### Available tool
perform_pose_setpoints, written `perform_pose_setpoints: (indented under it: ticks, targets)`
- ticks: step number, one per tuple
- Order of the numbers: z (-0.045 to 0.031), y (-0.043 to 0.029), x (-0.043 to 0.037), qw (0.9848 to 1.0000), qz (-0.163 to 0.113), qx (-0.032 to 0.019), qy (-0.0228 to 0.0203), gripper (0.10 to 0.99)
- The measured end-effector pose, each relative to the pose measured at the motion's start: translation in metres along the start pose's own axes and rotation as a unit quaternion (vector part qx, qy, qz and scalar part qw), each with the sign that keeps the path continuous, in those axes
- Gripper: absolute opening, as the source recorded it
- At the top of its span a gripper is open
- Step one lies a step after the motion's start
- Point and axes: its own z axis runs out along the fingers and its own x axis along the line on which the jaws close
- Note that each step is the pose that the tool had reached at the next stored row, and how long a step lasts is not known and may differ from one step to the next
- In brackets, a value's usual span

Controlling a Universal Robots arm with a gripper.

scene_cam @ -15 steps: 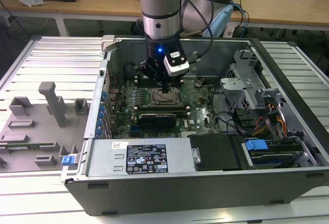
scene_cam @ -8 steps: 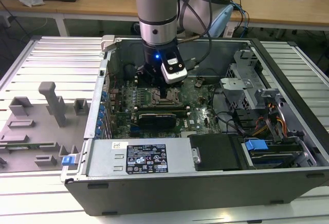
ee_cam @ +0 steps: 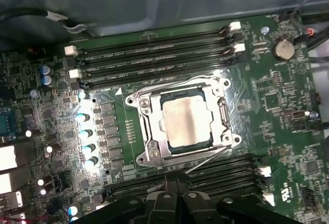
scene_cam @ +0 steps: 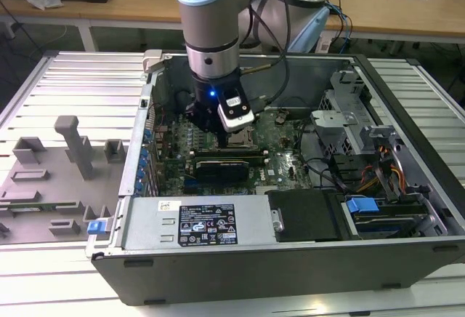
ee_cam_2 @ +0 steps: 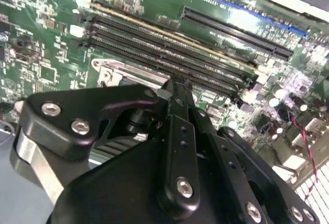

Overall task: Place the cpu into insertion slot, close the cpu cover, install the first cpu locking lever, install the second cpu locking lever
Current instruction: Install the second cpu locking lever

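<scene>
The cpu (ee_cam: 186,121), a pale silvery square, lies flat in the insertion slot (ee_cam: 224,115) on the green motherboard. The cpu cover (ee_cam: 150,131), a silver frame, lies down around it. One thin wire lever (ee_cam: 169,84) runs along one side of the socket. A second lever (ee_cam: 205,161) slants away from the opposite side, towards my gripper (ee_cam: 176,184). In both wrist views the black fingers meet with nothing visible between them. In the second wrist view the gripper (ee_cam_2: 174,86) hovers just beside the socket's corner (ee_cam_2: 109,73). In the exterior view the gripper (scene_cam: 231,137) hangs over the board's middle.
Black memory slots (ee_cam: 154,54) flank the socket on two sides, with a second bank (ee_cam: 221,175) close to the fingers. A coin battery (ee_cam: 284,49) sits on the board. The case's walls (scene_cam: 290,273), a power supply (scene_cam: 207,222) and cables (scene_cam: 378,168) surround it. Grey fixtures (scene_cam: 73,150) stand outside.
</scene>
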Motion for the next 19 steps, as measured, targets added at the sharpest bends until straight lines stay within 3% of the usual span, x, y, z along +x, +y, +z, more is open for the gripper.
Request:
perform_pose_setpoints:
  ticks: [4, 14, 19]
  targets:
    - [0.0097, -0.0011, 0.0033, 0.9999, -0.009, -0.0048, 0.0012, 0.106]
    - [0.0175, -0.0049, 0.0218, 0.9994, -0.025, -0.0235, 0.0046, 0.106]
    - [0.0219, -0.0053, 0.0231, 0.9992, -0.029, -0.0249, 0.0051, 0.106]
